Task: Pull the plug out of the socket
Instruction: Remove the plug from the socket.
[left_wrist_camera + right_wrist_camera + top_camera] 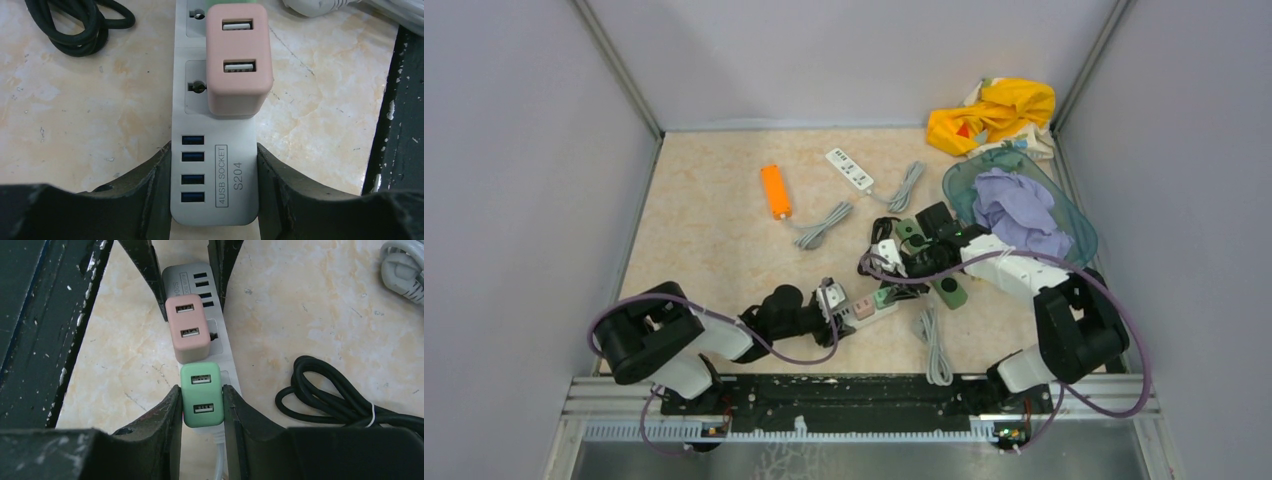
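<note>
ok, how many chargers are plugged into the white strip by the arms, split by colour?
pink charger: 1
green charger: 1
total: 2, both seated in the white power strip

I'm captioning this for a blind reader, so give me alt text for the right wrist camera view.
The right gripper clamps a green USB plug seated in a white power strip on a marbled table. A pink plug sits beside it, and beyond that the left gripper holds the strip's end. A coiled black cable lies at right.
</note>
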Controlling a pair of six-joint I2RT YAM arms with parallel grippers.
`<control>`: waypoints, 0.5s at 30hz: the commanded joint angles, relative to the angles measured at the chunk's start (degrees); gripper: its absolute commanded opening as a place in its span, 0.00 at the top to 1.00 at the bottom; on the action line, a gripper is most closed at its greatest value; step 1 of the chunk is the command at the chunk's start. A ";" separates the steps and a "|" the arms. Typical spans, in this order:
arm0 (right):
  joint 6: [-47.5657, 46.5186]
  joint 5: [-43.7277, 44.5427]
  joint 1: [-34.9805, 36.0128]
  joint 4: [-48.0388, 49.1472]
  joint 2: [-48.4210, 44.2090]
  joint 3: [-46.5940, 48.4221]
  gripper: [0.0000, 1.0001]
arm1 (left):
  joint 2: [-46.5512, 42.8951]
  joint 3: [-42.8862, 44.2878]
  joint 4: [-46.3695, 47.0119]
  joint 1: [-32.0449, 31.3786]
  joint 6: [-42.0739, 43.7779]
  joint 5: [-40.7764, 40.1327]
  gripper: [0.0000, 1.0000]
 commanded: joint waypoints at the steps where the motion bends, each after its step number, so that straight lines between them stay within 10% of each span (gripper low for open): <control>1: -19.29 -7.34 -2.80 -6.63 -3.85 0.42 1.00 | 0.94 -0.15 -5.45 1.23 -1.39 1.03 1.00; 8: -3.18 -9.53 3.98 0.94 -1.97 2.17 1.00 | 0.72 1.54 -9.56 3.12 -0.54 2.81 1.00; 15: 2.15 -14.28 -5.11 0.57 -1.75 4.84 1.00 | 0.27 0.80 -10.02 3.20 -0.68 2.33 1.00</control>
